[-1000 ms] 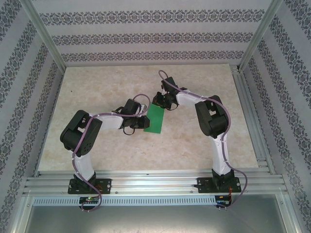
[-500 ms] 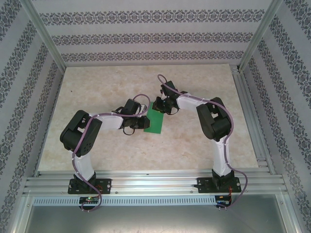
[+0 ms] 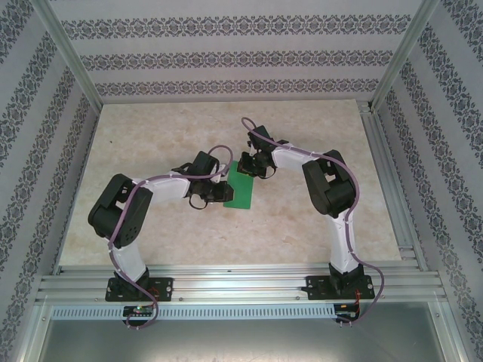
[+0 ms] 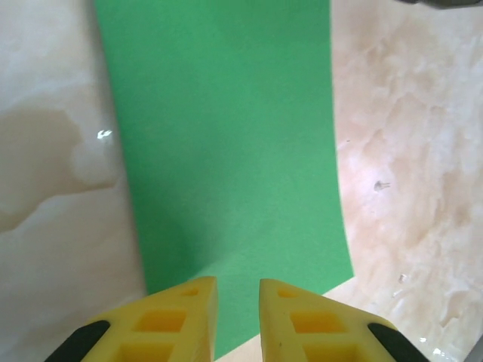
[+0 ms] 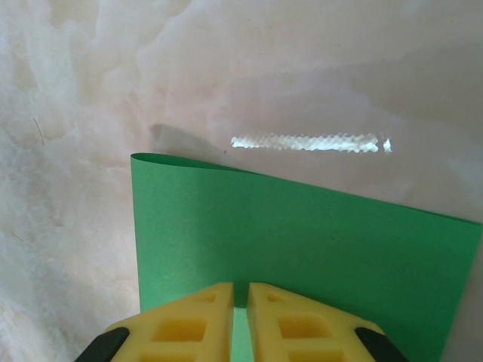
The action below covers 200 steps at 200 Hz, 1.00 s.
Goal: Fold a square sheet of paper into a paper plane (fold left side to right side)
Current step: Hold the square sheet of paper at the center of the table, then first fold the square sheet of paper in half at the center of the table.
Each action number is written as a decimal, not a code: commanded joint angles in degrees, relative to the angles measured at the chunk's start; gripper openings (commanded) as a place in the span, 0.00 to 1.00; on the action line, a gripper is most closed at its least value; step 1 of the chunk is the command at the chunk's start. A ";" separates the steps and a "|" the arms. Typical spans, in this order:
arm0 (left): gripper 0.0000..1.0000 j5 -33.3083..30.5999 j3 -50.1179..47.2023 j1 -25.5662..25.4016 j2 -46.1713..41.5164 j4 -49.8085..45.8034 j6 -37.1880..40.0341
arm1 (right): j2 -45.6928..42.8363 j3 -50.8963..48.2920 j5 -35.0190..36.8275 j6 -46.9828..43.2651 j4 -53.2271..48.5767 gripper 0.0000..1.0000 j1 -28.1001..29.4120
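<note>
Paper (image 3: pixel 241 188), bright green and matte, lies near the middle of the marbled table (image 3: pixel 151 136), between my two arms. My left gripper (image 4: pixel 238 283) sits at its left edge. The yellow fingers are drawn close, with a thin slit of green between them. My right gripper (image 5: pixel 240 286) sits at the far end, its fingers just as narrow over the sheet. That end curls up off the table, with shadow beneath it. I cannot tell whether either gripper is pinching the paper or merely resting on it.
</note>
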 commanded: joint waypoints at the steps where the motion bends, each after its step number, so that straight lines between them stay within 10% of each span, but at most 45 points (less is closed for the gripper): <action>1: 0.21 2.82 1.04 1.34 -1.17 0.33 1.63 | 2.63 -0.22 3.39 -1.98 -4.43 0.15 0.27; 200: 0.10 6.06 -15.70 2.49 -3.30 8.37 0.22 | 4.29 3.52 5.55 -2.45 -8.31 0.15 0.61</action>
